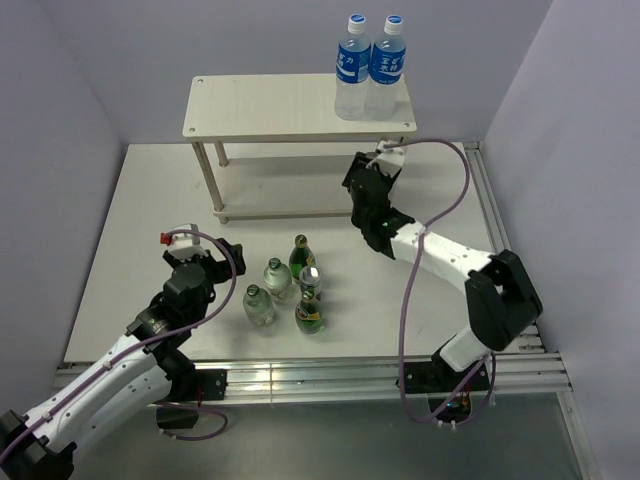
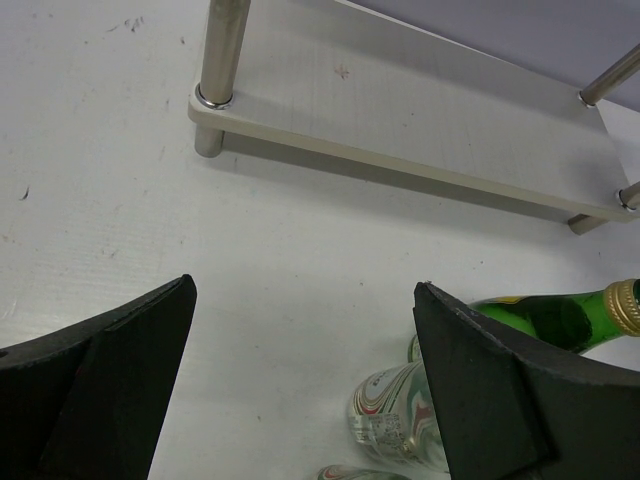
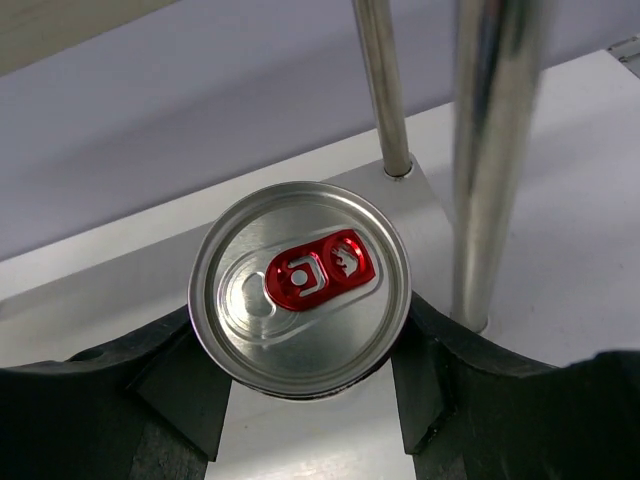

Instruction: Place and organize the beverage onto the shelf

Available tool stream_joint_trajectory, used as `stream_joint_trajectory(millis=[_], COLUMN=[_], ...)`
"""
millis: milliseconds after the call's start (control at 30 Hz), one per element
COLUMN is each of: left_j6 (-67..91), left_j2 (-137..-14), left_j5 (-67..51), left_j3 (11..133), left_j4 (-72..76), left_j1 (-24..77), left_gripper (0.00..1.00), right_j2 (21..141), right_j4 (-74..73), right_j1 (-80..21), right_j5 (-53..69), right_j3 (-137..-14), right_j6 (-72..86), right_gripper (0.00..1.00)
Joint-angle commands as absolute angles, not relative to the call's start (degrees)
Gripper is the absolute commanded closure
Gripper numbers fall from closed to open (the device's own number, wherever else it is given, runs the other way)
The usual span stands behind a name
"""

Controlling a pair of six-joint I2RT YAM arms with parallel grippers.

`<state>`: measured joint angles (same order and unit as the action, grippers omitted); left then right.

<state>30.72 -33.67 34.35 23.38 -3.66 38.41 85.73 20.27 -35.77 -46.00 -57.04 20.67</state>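
On table [image 1: 150, 220], fwd of shelf [image 1: 290, 105]: holding L hand [image 2: 305, 290] spread beside five drinks [image 1: 310, 315]. With R hand [image 3: 300, 385] low in shelf, by right legs [image 3: 490, 160]: pinching can [image 3: 300, 285]. Prob. light, thin-walled, slick: grip mid-body, gently.

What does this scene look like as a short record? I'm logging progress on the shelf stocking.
shelf top tier: two water bottles, right end
right gripper: gripping held can, at lower tier, right end
left gripper: open, empty, beside the table drinks
on table: two green bottles, two clear bottles, one loose can
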Motion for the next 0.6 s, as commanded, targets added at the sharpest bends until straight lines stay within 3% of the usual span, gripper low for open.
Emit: stream_joint_trajectory(millis=[0,567], left_j6=[30.7,31.0], left_j2=[-32.9,-31.3], left_j5=[34.8,34.2], left_j3=[23.2,22.8], left_j4=[-1.3,-1.8], left_j1=[38.7,38.6], left_gripper=[0.03,0.03], right_j2=[90.7,105.1], right_j4=[22.9,25.4], right_j1=[-33.1,-30.8], right_j5=[-43.2,-44.7], right_j3=[-64.1,-71.8], right_j6=[18.3,16.5], right_gripper=[1.00,1.00])
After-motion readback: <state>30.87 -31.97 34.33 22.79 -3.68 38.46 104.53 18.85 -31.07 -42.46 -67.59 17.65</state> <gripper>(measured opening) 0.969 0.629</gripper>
